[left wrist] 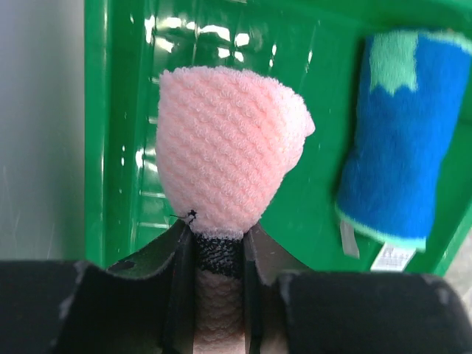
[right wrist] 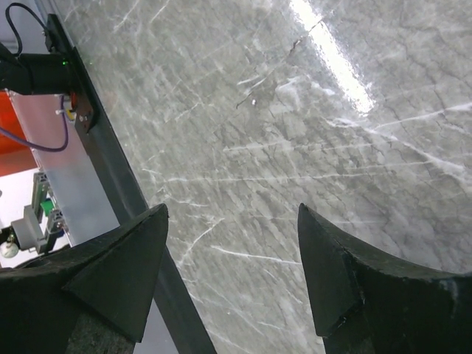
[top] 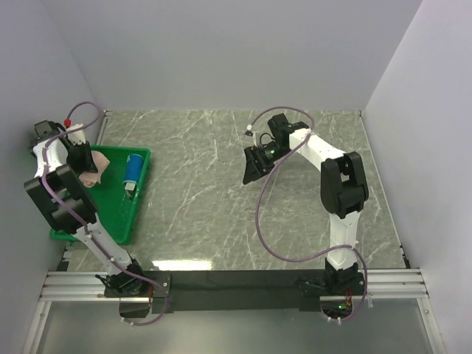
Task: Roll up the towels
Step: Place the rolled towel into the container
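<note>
Top view, left arm: the left gripper (top: 87,171) hangs over the green rectangular plastic tray (top: 110,221) at the table's left edge, with the pale salmon-pink soft cloth towel (top: 91,177) at its jaws.
Top view, blue roll: the teal-and-blue rolled cloth towel (top: 133,168) lies inside the tray, just right of the pink towel. Its long axis runs roughly away from the arm bases.
Top view, right arm: the right gripper (top: 254,166) is held over the grey marble-patterned table top (top: 199,214), well apart from the tray.
Left wrist view, jaws: these are closed narrowly on the pink towel, which is pinched at its near end. The bulk bulges straight ahead of the fingertips, above the tray floor.
Left wrist view, relation: the blue towel lies right of the pink one, not touching it, the two long axes near parallel.
Left wrist view, writing: a small white tag (left wrist: 393,258) shows at the blue towel's near end, its print too small to be read. No lettering is seen on either cloth.
Right wrist view, jaws: these stand wide apart with nothing between them, only bare table below.
Judgement: the left arm is far nearer both towels, so the pink one's handling is judged to fall to it.
</note>
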### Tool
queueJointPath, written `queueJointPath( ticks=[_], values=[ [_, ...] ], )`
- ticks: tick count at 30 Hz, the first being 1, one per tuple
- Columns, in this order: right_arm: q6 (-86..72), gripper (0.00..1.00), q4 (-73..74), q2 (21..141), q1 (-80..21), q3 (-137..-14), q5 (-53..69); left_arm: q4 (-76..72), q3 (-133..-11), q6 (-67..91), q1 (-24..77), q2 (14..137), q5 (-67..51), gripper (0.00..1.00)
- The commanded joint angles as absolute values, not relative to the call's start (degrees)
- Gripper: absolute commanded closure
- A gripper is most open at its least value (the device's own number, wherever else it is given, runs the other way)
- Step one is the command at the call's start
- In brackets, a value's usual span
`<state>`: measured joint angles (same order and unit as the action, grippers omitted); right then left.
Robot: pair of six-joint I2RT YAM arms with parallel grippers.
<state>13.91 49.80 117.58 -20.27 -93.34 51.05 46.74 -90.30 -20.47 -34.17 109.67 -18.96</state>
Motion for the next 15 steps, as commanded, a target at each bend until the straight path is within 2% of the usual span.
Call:
queueJointPath(
  ticks=[1, 7, 15],
  values=[
    [13.27, 0.23, 48.52, 113.47, -19.43, -92.37, 50.54, 38.34, -89.13, -15.31, -32.26, 108.81, -16.27, 1.0],
    [13.71, 0.22, 49.39, 113.55, -18.72, -92.2, 50.8, 30.16, -83.5, -13.81, -27.69, 110.21, -13.54, 1.0],
    [14.15, 0.22, 48.87, 111.45, -18.37, -90.09, 50.89, 29.44, -83.76, -10.2, -24.17, 113.9, -15.11, 1.0]
  ],
)
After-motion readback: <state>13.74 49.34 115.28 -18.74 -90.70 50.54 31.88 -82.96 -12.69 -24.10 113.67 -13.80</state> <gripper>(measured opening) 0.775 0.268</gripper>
